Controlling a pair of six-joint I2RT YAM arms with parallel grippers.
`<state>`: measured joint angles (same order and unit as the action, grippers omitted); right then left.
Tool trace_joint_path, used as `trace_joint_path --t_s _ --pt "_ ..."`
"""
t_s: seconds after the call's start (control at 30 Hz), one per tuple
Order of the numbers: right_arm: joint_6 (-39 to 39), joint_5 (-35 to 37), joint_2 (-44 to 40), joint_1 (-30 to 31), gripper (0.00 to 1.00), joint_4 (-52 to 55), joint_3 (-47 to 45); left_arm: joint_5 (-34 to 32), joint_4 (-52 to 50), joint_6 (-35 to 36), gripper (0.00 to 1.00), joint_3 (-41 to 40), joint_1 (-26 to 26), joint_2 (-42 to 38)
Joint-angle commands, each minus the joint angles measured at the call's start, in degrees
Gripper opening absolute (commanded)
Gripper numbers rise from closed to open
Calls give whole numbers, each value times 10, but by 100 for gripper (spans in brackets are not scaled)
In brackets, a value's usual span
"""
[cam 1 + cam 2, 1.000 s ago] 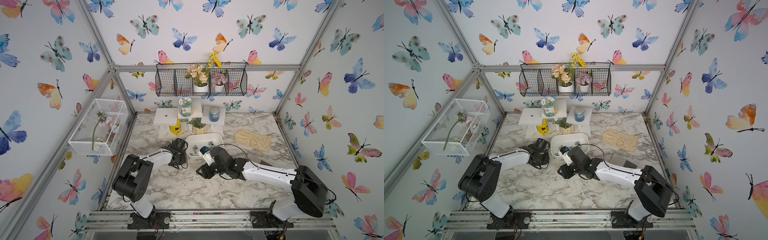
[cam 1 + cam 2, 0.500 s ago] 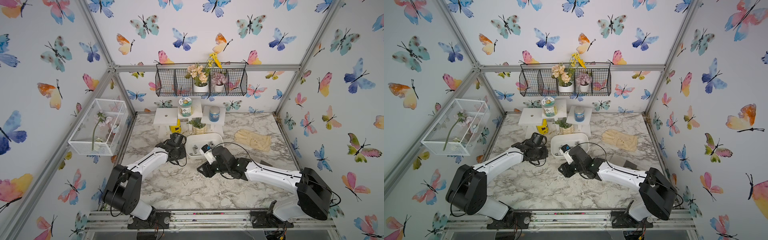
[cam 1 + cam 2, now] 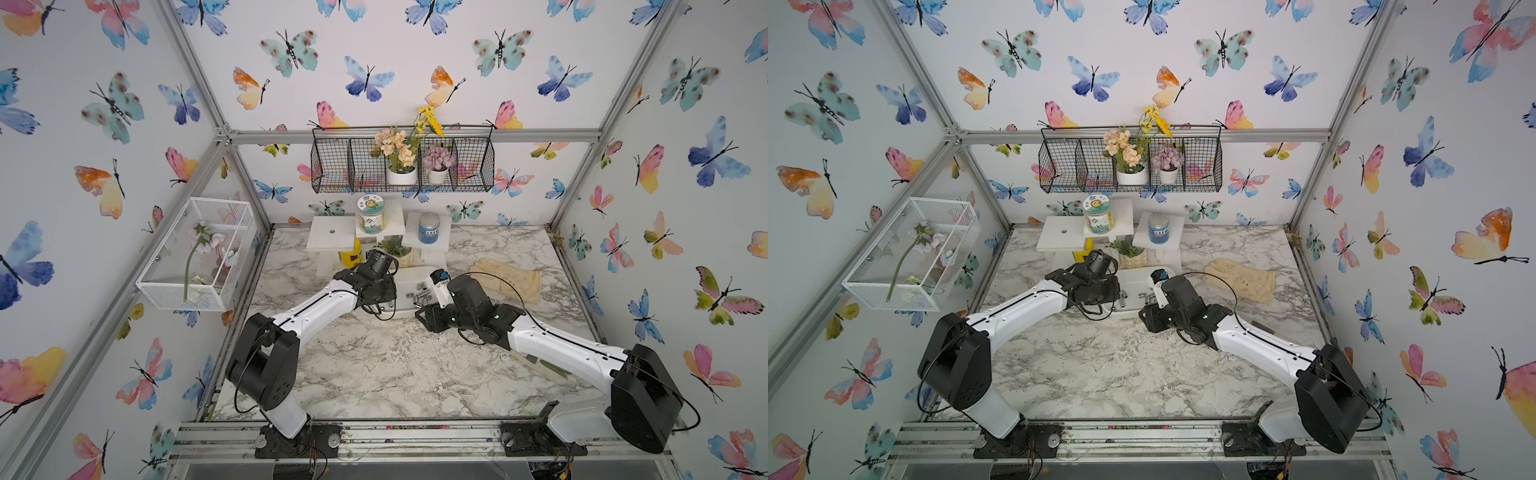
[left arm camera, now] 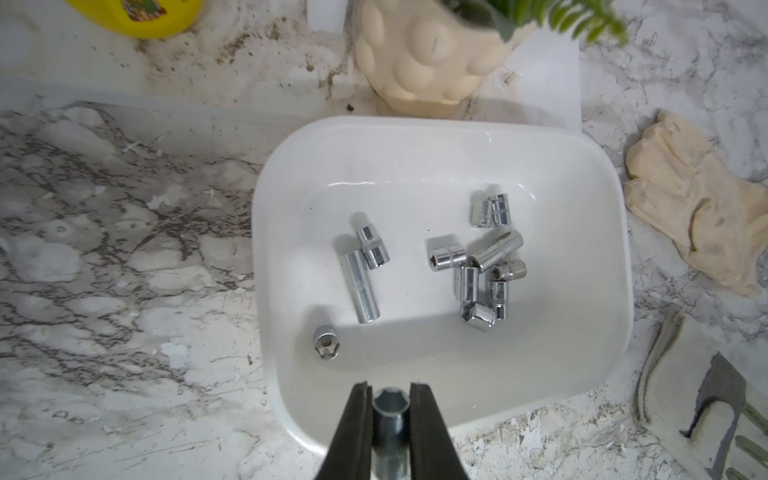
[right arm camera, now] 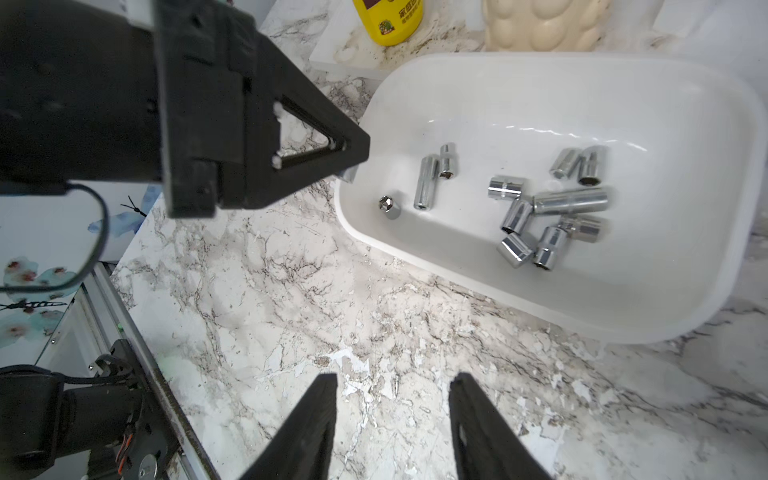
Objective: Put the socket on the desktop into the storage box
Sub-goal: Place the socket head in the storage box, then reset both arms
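A: Far left first. What hangs on the wall?
B: A white mesh basket [image 3: 166, 286], at about 9 o'clock from the middle of the marble surface [image 3: 374, 374] in both top views.
A: And the left arm?
B: It reaches to the storage box [image 4: 266, 199]. The left gripper [image 4: 390, 390] is clamped on a chrome socket [image 4: 388, 419], its black fingers [image 4: 353, 428] pressed against either side, the hex opening showing past the tips. By the top views' layout the socket sits at about the box's 7 o'clock, held over the rim and above the box floor.
A: What lies inside the box?
B: Many loose sockets [image 4: 482, 266] on the white floor. An upright socket [image 4: 327, 341] stands nearest the held one. A long socket [image 4: 360, 286] lies beside it with a shorter one touching its end. The others are heaped together towards the 3 o'clock half.
A: Around the box?
B: A yellow bottle [image 4: 137, 16] at 10 o'clock and a knobbly cream pot [image 4: 419, 62] at 12 o'clock, just beside the rim.
A: The right gripper?
B: The right gripper [image 5: 392, 378] hangs at the box's 5 o'clock, jaws apart, only bare marble showing between them.
A: Furthest right?
B: The cream gloves [image 4: 698, 199] lie flat on the surface at 3 o'clock, just beside the box; whether they touch its rim I cannot tell
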<state>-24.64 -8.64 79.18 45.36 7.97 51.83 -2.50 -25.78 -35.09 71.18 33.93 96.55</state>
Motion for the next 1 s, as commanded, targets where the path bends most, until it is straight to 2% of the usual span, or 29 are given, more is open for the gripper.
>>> trace_joint_path --t_s 0.0,0.23,0.4,0.63,0.77,0.97 --pt "-8 20 -19 -4 49 20 -18 -15 -3 -8 2 24 5 36" --pt "-13 29 -36 -11 49 24 -33 -37 -1 -6 3 45 6 81" --pt "-16 31 -38 -12 49 26 -36 -44 0 -5 8 49 6 99" --pt "-18 33 -36 -12 50 26 -34 -38 6 -4 41 45 7 94" --pt "-20 39 -35 -13 51 26 -33 -32 9 -2 43 38 9 79" --pt "-20 57 -34 -14 65 33 -25 -24 22 -3 48 -4 14 24"
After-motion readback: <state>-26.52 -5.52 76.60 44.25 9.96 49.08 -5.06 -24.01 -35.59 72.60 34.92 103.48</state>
